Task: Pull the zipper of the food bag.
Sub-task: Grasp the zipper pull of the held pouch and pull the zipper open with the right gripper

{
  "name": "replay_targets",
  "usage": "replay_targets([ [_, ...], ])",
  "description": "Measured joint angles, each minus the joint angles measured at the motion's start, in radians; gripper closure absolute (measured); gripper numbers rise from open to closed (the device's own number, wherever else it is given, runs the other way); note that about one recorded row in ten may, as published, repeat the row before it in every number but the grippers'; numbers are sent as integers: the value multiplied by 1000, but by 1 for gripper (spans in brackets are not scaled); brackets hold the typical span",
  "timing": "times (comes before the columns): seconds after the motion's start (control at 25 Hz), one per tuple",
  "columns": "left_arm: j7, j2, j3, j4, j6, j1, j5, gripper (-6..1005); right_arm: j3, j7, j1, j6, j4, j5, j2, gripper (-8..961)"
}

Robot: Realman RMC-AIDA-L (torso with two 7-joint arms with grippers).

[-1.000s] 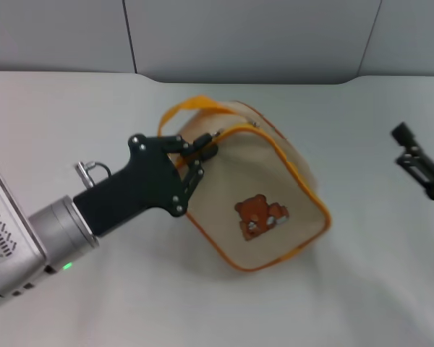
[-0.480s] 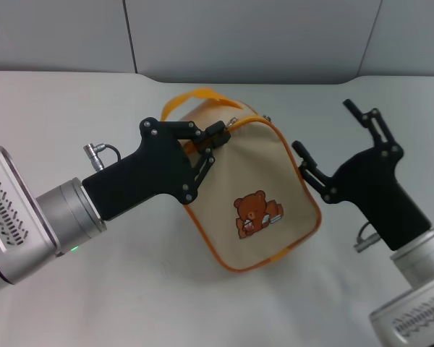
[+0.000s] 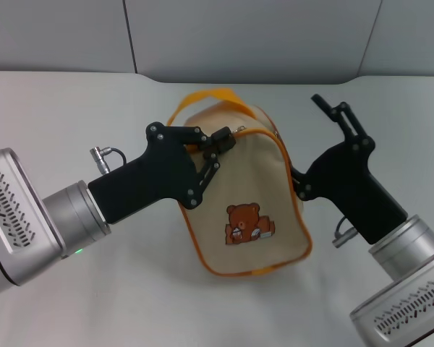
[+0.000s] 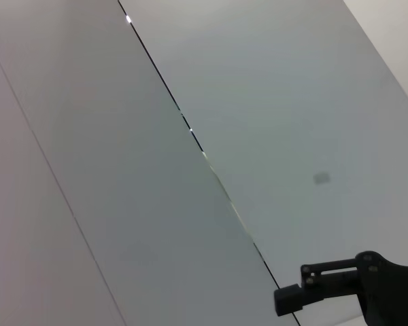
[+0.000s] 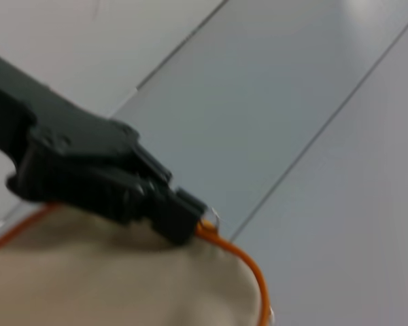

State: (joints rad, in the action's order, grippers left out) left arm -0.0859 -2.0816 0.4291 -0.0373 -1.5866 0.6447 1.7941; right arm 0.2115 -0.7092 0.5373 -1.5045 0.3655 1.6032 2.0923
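Note:
The beige food bag (image 3: 253,181) with orange piping and a brown bear print (image 3: 246,223) stands tilted in the middle of the table. Its orange strap handle (image 3: 217,95) arches over the top. My left gripper (image 3: 222,142) is shut at the bag's top front edge, just beside the zipper's small silver pull tab (image 3: 240,130). The right wrist view shows these left fingers (image 5: 156,200) pinched beside the tab (image 5: 209,219) on the orange piping (image 5: 241,261). My right gripper (image 3: 304,141) is open at the bag's right side, its lower finger against the bag wall.
The white table (image 3: 72,108) runs to a grey panelled wall (image 3: 246,36) behind. The left wrist view shows only wall panels (image 4: 190,102) and a black gripper part (image 4: 340,288).
My right gripper has come in from the right edge up to the bag's right side. My left gripper has shifted slightly right, and the bag has turned more upright.

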Motion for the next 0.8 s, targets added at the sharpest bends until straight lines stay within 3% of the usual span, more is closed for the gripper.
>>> replay_targets([
  [0.6,-2,0,13,4,6,8,0,949,3,-32,-7,-6,38,13,0,201],
  [0.8,-7,0,12,4,12,10,1,949,5,-75,-12,-9,42,13,0,438],
])
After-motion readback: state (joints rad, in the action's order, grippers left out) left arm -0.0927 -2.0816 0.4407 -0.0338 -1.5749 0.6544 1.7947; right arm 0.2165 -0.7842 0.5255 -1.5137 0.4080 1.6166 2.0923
